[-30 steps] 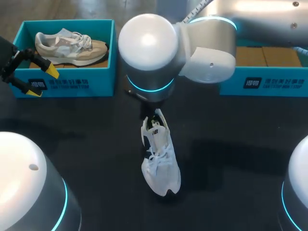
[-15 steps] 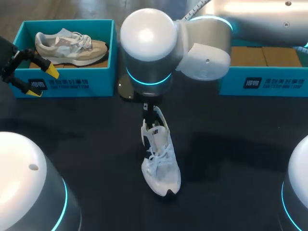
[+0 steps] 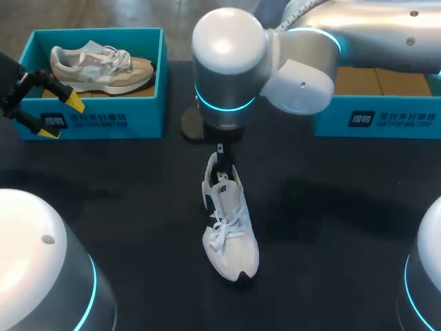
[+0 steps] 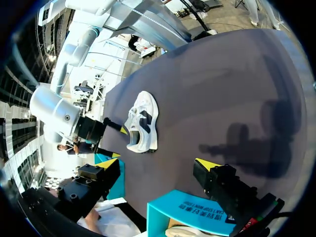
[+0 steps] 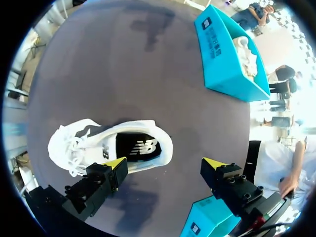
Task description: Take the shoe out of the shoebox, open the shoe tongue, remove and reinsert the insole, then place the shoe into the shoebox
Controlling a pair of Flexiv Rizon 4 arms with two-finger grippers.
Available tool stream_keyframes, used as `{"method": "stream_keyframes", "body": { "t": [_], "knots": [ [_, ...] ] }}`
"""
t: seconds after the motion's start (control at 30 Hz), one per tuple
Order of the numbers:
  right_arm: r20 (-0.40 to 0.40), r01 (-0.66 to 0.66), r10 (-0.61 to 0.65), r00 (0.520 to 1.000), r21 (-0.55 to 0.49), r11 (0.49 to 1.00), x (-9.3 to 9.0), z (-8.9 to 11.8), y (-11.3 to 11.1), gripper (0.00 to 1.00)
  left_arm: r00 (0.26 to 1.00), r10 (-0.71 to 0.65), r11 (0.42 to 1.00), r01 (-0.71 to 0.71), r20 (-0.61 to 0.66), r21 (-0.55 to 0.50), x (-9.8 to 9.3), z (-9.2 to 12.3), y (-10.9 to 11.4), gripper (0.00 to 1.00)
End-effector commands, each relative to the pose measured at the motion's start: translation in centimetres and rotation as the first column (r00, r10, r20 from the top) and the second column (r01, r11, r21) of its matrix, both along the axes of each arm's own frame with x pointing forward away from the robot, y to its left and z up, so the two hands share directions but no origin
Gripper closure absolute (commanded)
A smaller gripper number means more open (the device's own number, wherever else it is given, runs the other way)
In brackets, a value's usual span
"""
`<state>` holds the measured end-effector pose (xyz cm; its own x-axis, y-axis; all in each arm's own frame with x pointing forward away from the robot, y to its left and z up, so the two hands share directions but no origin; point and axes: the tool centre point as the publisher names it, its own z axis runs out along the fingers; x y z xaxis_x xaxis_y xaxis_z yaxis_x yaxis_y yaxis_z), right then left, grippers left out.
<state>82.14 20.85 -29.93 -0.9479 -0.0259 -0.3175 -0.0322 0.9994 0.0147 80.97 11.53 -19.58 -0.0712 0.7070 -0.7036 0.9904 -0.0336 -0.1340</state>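
Note:
A white shoe [image 3: 229,222] lies on the dark table, toe toward the front, with its black insole [image 5: 136,147] showing in the opening. My right gripper [image 3: 220,153] hangs just above the heel, mostly hidden under my right arm's big joint [image 3: 227,62]. In the right wrist view my right gripper [image 5: 165,163] is open, with one fingertip [image 5: 116,164] over the shoe's [image 5: 111,145] collar rim and nothing gripped. My left gripper [image 3: 60,117] stands open at the far left, in front of the left teal shoebox [image 3: 96,118]. The left wrist view shows the shoe [image 4: 142,122] far ahead of my left gripper [image 4: 159,163].
The left shoebox holds a beige shoe [image 3: 103,65]. A second teal shoebox [image 3: 375,117] stands at the back right, partly behind my right arm. Bare dark table surrounds the white shoe on both sides and in front.
My right gripper has opened and moved down toward the shoe's heel, and the arm has shifted a little to the right. The shoe and my left arm have stayed put.

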Motion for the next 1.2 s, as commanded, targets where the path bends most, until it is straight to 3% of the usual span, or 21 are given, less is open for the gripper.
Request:
{"method": "stream_keyframes", "body": {
  "t": [0.03,0.47,1.2],
  "knots": [
    [-0.018,-0.011,0.011,1.000,0.000,1.000,0.8,-0.4,-0.2,0.04,1.000,-0.001,1.000,0.001,0.001,0.001,0.0,0.0,0.0,0.00],
    [-0.087,-0.038,0.037,0.996,-0.007,0.999,2.9,-3.5,0.2,0.07,1.000,-0.001,1.000,0.001,0.001,0.001,0.0,0.0,0.0,0.00],
    [-0.151,-0.038,0.033,0.988,-0.030,0.999,3.7,-7.0,0.9,0.34,1.000,-0.001,1.000,0.001,0.001,0.001,0.0,0.0,0.0,0.00]
  ]
}}
